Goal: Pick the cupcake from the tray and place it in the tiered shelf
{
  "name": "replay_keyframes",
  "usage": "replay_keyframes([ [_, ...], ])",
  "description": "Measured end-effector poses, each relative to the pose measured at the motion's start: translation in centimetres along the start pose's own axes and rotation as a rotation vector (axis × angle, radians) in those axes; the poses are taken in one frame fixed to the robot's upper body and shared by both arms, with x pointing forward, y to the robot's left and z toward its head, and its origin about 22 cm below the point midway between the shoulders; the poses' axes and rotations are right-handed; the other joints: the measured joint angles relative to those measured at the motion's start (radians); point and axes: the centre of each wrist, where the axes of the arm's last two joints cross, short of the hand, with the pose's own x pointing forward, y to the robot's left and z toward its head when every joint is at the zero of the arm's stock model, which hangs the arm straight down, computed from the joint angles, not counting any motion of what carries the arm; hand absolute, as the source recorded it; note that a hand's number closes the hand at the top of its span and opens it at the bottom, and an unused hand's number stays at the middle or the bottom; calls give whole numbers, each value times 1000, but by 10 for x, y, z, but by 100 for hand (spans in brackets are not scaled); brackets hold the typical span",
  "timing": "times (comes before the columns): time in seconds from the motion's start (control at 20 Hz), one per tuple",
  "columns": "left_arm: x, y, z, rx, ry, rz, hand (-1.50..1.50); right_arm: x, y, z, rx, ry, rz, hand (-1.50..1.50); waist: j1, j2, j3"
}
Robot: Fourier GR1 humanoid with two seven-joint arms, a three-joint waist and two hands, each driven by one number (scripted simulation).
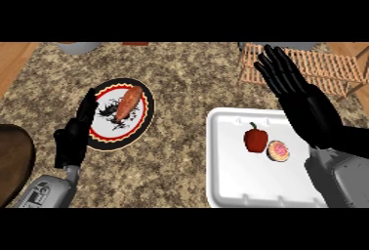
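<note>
Left hand: the left hand (72, 139) rested at the near-left rim of the plate, fingers straight and holding nothing.
Plate: a patterned plate (108, 139) lay on the granite counter (180, 73), with a carrot-like vegetable (128, 102) lying across it.
Tray: the white tray (238, 190) sat right of the plate, apart from it.
Red pepper: a red pepper (255, 139) stood just beside the cupcake, on its left.
Cupcake: the cupcake (278, 150) was on the tray, untouched.
Right hand: the right hand (302, 100) hovered above the tray's far edge, fingers spread and empty.
Tiered shelf: the wooden tiered shelf (338, 68) stood beyond the tray at far right.
Risk: closing in from the left would likely knock the pepper, since it crowds the cupcake.
Obstruction: the raised hand hid part of the shelf.
</note>
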Motion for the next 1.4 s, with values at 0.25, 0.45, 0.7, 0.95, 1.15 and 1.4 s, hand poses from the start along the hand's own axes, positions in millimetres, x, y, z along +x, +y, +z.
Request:
replay_keyframes([
  [0.25, 12, 16, -1, 50, -38, 41, 0, -19, -17, 1, 111, 98, -7, 150, 0, 12, 8],
  [0.45, 30, 22, -3, 64, -51, 92, 0, -42, -46, 13, -11, 254, 29, -150, 7, 17, 10],
  [0.7, 40, 21, 8, 77, -39, 122, 0, -47, -94, 34, 26, 252, -108, -150, -1, 17, 12],
  [0.95, 42, 28, 11, 87, -31, 134, 0, -14, -134, 40, 232, 260, -14, -150, -9, 15, 12],
  [1.15, 42, 31, 12, 87, -27, 134, 0, 25, -139, 25, 431, 320, 173, -150, -14, 12, 11],
  [1.4, 41, 29, 17, 90, -16, 132, 0, 68, -116, 4, 597, 376, 500, -150, -23, 6, 10],
])
